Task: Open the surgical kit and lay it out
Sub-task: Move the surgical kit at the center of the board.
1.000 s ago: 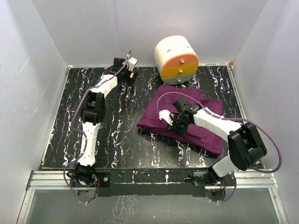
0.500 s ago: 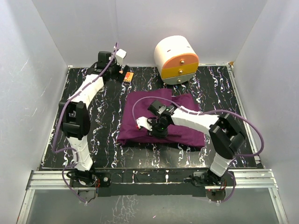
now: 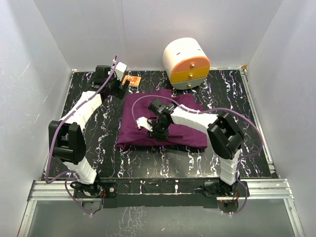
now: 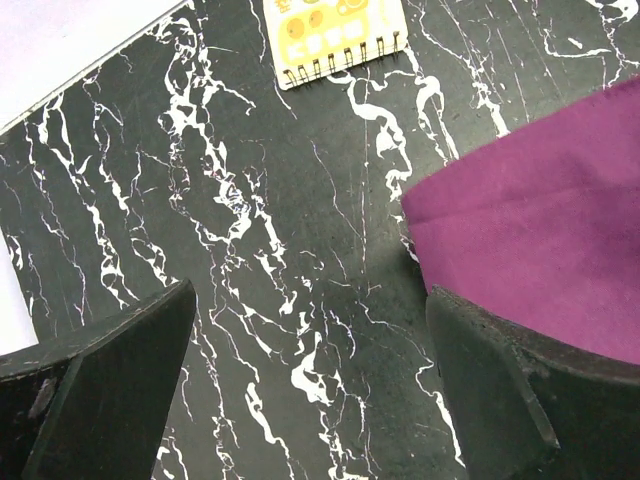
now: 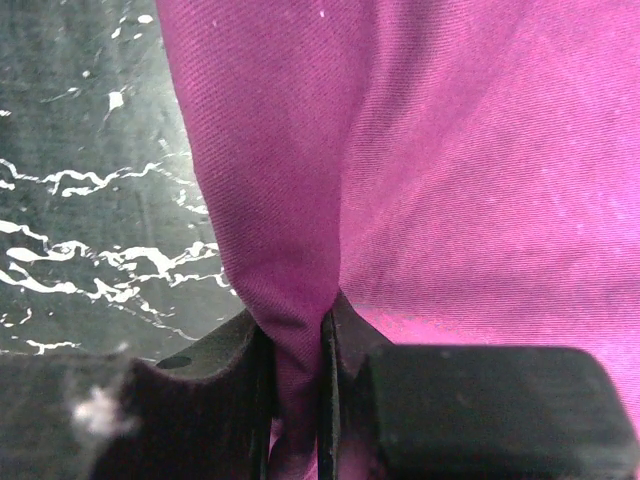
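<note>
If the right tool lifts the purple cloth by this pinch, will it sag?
Likely floppy: the purple cloth creases into a thin fold inside the right tool. Probably only that layer rises at first; it looks thickly folded, perhaps weighted inside.

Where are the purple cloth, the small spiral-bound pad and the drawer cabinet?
purple cloth (image 3: pixel 182 137), top view, its near right part, clear of the arm.
spiral-bound pad (image 4: pixel 335 30), left wrist view, its printed cover.
drawer cabinet (image 3: pixel 183 52), top view, its rounded white top.
</note>
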`<act>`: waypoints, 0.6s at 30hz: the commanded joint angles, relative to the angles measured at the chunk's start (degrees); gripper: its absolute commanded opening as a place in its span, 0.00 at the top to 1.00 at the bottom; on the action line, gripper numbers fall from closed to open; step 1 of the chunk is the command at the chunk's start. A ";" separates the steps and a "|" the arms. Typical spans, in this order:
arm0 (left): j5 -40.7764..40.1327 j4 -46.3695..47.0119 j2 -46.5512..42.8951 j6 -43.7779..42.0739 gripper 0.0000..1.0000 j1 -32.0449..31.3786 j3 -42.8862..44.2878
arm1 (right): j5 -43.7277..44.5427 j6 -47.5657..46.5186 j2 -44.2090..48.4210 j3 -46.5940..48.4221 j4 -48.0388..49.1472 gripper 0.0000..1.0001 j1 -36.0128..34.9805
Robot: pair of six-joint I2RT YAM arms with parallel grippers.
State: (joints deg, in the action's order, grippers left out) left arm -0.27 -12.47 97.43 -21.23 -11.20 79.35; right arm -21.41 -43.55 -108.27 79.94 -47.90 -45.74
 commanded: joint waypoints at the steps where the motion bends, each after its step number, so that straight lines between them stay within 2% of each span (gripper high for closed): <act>1: -0.55 1.22 -4.41 0.39 0.02 0.85 -0.90 | 2.26 -3.73 -6.49 4.92 4.70 0.98 2.45; 5: 0.25 1.11 -5.25 0.40 0.01 0.92 -1.88 | 3.39 -4.44 -6.59 7.21 3.96 0.91 3.59; 7: 0.73 1.21 -5.76 0.19 0.02 0.92 -2.37 | 3.55 -4.20 -6.24 9.02 3.13 0.85 3.96; 10: 1.14 1.12 -6.25 0.01 0.02 0.92 -2.61 | 2.19 -3.67 -5.13 13.00 0.40 0.69 4.39; 11: 1.15 1.09 -6.36 -0.07 0.02 0.92 -2.62 | 1.28 -3.29 -4.41 14.14 -0.10 0.59 4.49; 13: 1.00 1.04 -6.77 -0.30 0.02 0.99 -2.62 | -0.06 -2.57 -2.59 15.56 -0.52 0.45 4.56; 18: 0.95 1.44 -7.52 -0.91 0.02 0.92 -3.42 | -2.89 1.73 2.17 15.61 1.94 0.29 5.36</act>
State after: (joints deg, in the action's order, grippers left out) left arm 0.05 -11.99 94.17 -21.45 -10.57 76.77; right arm -21.41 -44.84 -112.53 92.58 -49.60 -41.12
